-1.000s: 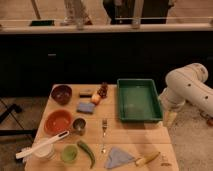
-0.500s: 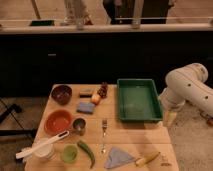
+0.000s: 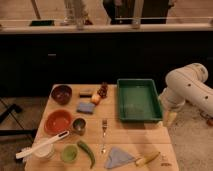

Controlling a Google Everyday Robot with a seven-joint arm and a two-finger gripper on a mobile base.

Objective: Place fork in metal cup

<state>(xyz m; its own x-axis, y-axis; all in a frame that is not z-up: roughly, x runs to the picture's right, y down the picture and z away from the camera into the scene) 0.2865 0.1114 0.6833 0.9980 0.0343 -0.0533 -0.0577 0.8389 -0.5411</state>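
The slim silver fork (image 3: 104, 135) lies flat on the wooden table (image 3: 135, 135), front middle, tines pointing away from me. The small shiny metal cup (image 3: 78, 125) stands upright just left of the fork, next to an orange bowl (image 3: 58, 121). My white arm (image 3: 187, 87) hangs off the table's right side. My gripper (image 3: 170, 118) points down beside the table's right edge, by the front right corner of the green tray (image 3: 137, 100). It is far from the fork and cup and holds nothing that I can see.
A dark brown bowl (image 3: 62, 93), blue sponge (image 3: 85, 107), orange fruit (image 3: 95, 99) and dark grapes (image 3: 103, 90) sit at the back. A white cup (image 3: 44, 150) with a long white utensil (image 3: 42, 144), green cup (image 3: 69, 153), green pepper (image 3: 87, 151), blue cloth (image 3: 119, 157) and yellow banana (image 3: 147, 159) line the front.
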